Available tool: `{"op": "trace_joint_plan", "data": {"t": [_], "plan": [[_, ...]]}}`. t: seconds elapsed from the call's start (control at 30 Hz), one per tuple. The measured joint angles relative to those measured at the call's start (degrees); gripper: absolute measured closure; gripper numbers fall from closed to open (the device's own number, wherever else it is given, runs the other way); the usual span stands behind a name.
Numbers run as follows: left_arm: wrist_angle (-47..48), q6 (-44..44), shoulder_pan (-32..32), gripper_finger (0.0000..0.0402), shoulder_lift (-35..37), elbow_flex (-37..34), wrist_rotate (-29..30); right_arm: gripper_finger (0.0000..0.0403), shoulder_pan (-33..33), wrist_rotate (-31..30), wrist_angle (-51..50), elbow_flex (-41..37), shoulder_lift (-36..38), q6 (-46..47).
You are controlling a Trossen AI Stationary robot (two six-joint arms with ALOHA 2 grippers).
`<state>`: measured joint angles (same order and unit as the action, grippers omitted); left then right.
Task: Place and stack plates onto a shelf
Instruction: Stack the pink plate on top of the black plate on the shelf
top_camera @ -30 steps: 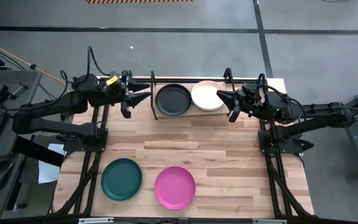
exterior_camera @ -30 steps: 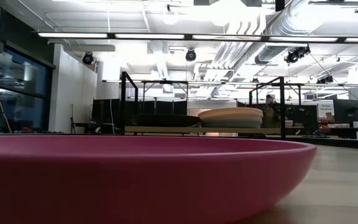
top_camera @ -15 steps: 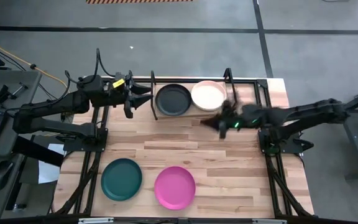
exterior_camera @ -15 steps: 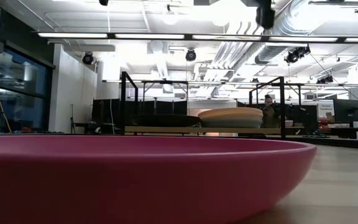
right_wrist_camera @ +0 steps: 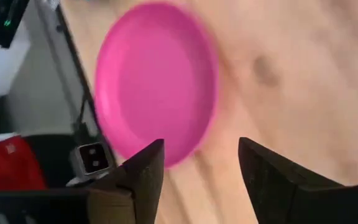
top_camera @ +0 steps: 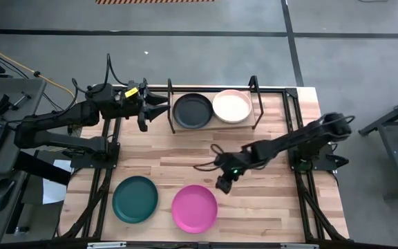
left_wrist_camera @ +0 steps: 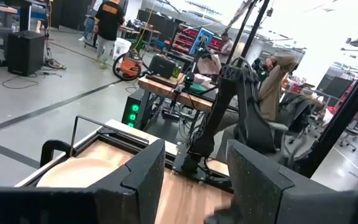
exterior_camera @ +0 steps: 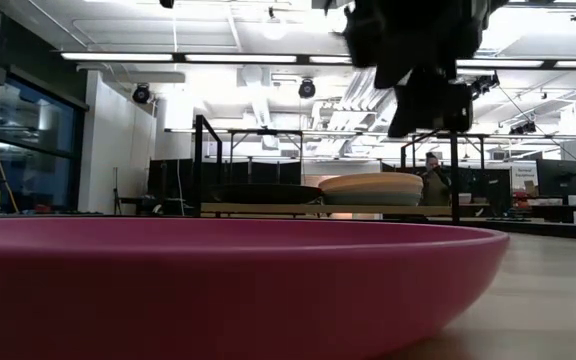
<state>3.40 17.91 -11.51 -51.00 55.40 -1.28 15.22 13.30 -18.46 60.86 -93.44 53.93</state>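
Now my right claw (top_camera: pixel 224 181), fingers spread, hangs just beside magenta plate (top_camera: pixel 194 208); fast approach could shove it off-grip.

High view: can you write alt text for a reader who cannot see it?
The right gripper, open, reaches over the table toward a magenta plate beside a dark teal plate. A black plate and pale pink plate sit on the shelf; the left gripper waits beside it.

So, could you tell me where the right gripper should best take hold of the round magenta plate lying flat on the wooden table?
Probably at the raised rim of the round magenta plate, on the edge nearest the right gripper, which hovers open just beyond it. The plate lies flat, so only its upturned lip offers purchase: one finger over the rim, the other outside, coming down from above.
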Motion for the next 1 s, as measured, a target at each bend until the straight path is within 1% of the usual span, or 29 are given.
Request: {"op": "trace_joint_plan", "data": {"t": [0.1,0.27,0.37,0.47,0.63,0.73,0.83,0.93,1.0], "plan": [[0.0,0.0,0.0,0.0241,0.0,0.0,0.0,0.0212,0.0,4.9,2.3,0.0,-5.0,3.2],[0.0,0.0,0.0,0.0241,0.0,0.0,0.0,0.0212,0.2,6.7,6.0,0.0,-11.0,9.1],[0.0,0.0,0.0,0.0241,0.0,0.0,0.0,0.0212,0.9,6.8,10.5,0.0,-13.0,10.5],[0.1,0.0,0.0,0.0241,0.0,0.0,0.0,0.0212,1.6,6.6,12.9,0.0,-14.3,11.9],[0.2,0.0,0.0,0.0241,0.0,0.0,0.0,0.0222,2.6,3.0,13.5,0.0,-16.0,13.3],[0.2,0.0,0.0,0.0241,0.0,0.0,0.0,0.0233,3.3,2.8,14.8,0.0,-16.7,13.2],[0.2,0.0,0.0,0.0241,0.0,0.0,0.0,0.0252,3.8,2.8,16.0,0.0,-17.2,13.2],[0.2,0.0,0.0,0.0241,0.0,0.0,0.0,0.0284,4.1,2.1,15.8,0.0,-17.7,13.2],[0.2,0.0,0.0,0.0241,0.0,0.0,0.0,0.0313,4.1,1.5,15.9,-0.1,-17.8,13.1]]}}
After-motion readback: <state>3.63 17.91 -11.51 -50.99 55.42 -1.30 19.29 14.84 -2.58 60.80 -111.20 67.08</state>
